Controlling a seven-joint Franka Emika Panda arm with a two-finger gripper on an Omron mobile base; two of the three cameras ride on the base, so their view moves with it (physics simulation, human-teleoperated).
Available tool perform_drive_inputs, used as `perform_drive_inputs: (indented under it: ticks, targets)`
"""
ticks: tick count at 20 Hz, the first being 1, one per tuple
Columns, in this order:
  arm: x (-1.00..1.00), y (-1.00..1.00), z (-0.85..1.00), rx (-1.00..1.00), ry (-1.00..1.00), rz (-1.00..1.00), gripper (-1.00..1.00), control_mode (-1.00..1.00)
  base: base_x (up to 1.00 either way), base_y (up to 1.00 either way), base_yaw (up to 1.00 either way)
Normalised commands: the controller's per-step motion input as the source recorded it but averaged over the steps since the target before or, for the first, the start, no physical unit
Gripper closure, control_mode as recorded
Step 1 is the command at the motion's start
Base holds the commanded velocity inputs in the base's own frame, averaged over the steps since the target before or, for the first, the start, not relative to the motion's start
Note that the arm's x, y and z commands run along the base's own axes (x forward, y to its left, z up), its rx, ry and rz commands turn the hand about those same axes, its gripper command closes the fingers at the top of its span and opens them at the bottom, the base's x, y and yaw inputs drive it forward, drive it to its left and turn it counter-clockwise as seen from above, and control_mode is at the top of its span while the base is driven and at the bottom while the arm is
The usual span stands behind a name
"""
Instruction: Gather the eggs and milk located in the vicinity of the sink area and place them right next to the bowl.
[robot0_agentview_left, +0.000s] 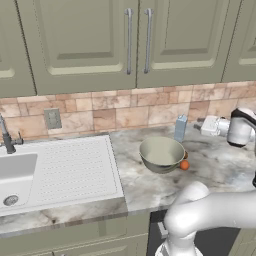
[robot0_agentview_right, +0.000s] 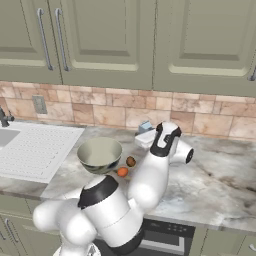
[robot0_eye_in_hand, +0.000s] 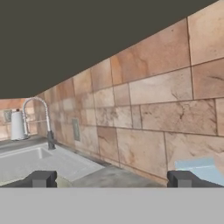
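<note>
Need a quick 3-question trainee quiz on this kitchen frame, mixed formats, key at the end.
1. True or false: the milk stands upright on the counter behind the bowl, against the tiled wall.
2. Multiple choice: the two eggs lie
A) in the sink
B) on the drainboard
C) on the counter right beside the bowl
3. Fill in: in the hand view, the gripper has its jaws ____, with nothing between them.

Key: 1 true; 2 C; 3 open
</note>
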Motion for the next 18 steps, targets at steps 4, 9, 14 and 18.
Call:
perform_drive_inputs:
  ticks: [4, 9, 14, 18]
  targets:
    - [0.05, 0.00, -0.10, 0.00, 0.00, 0.00, -1.00, -1.00, 0.00, 0.00, 0.00]
    - [0.13, 0.00, -0.09, 0.00, 0.00, 0.00, -1.00, -1.00, 0.00, 0.00, 0.00]
    - [0.20, 0.00, -0.10, 0.00, 0.00, 0.00, -1.00, -1.00, 0.00, 0.00, 0.00]
    - [0.13, 0.00, -0.10, 0.00, 0.00, -0.01, -1.00, -1.00, 0.00, 0.00, 0.00]
